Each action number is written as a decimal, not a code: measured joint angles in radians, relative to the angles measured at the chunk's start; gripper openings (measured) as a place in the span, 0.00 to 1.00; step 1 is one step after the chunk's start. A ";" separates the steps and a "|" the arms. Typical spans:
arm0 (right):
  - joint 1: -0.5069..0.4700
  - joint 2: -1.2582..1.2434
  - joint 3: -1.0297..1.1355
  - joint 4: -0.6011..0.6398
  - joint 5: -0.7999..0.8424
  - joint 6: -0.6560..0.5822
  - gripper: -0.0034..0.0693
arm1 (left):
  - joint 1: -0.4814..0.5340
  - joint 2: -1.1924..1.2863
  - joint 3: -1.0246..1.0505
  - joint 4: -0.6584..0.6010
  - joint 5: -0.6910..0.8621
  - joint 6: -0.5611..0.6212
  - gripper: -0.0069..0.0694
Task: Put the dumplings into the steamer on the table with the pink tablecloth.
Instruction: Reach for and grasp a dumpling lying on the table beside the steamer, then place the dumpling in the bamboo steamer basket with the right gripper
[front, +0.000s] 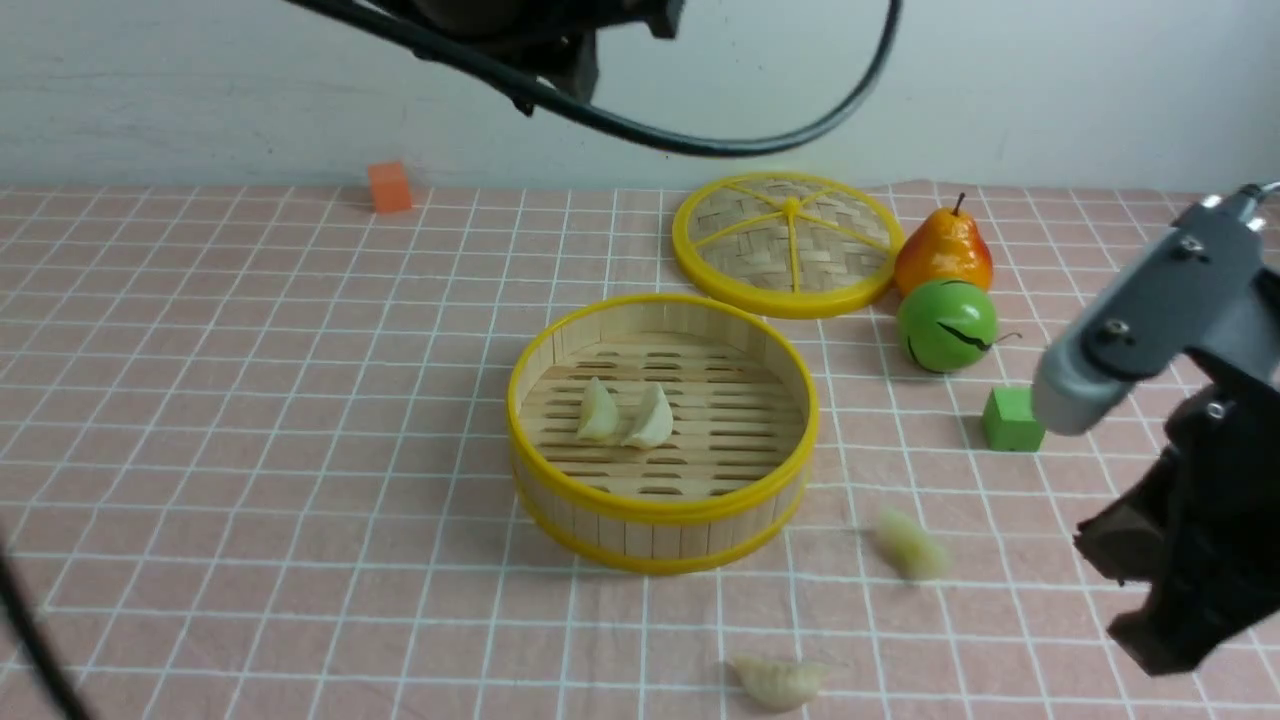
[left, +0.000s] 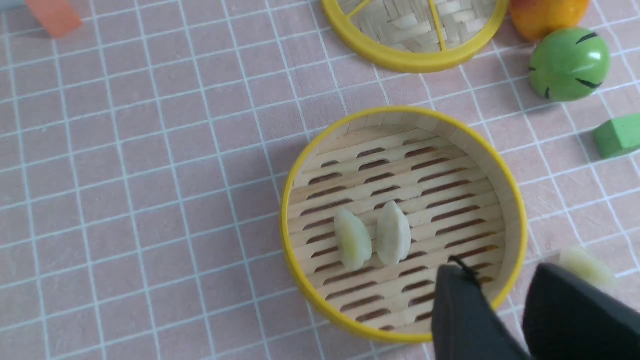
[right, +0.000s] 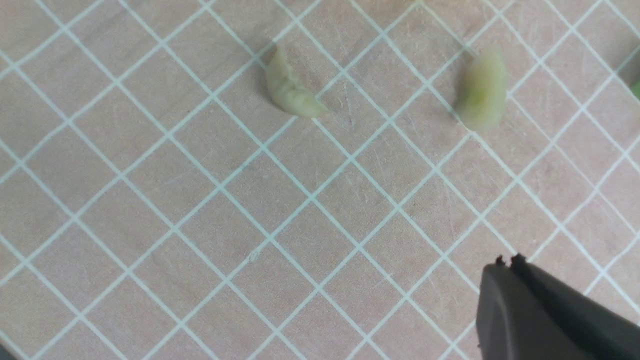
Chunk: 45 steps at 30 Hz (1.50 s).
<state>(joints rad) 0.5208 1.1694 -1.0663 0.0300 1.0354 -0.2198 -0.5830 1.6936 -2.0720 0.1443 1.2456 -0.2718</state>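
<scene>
Two pleated, crescent-shaped dumplings (front: 600, 410) lie side by side on the slatted bamboo floor of the round, yellow-rimmed steamer (front: 650, 530). Two loose dumplings (front: 912, 547) rest on the pink, white-gridded tablecloth (front: 250, 400), one to its right and one in front of it. From the wrist views, the left gripper (left: 497, 272) hangs over the steamer's rim, jaws apart and empty, while the right gripper (right: 509, 262) is closed on nothing.

— The right arm (front: 1140, 330)?
— A rounded grey link with small dark screws (front: 1112, 327), black housing below.
— Cables?
— Two black cables (front: 700, 150), thick.
— And the ends?
— Both the left gripper (left: 500, 275) and right gripper (right: 506, 261) are matte black with tapered fingers.
</scene>
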 joint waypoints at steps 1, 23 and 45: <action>-0.020 0.028 -0.012 0.015 0.001 -0.020 0.02 | 0.000 -0.040 0.039 -0.003 0.000 -0.001 0.26; 0.156 0.605 -0.217 0.058 -0.059 -0.425 0.40 | 0.000 -0.860 1.291 -0.262 -0.196 0.012 0.07; 0.173 0.770 -0.543 -0.016 -0.007 -0.357 0.28 | 0.000 -0.867 1.308 -0.243 -0.219 0.087 0.07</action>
<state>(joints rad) 0.6939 1.9395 -1.6090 0.0136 1.0287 -0.5770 -0.5830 0.8269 -0.7643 -0.0988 1.0267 -0.1844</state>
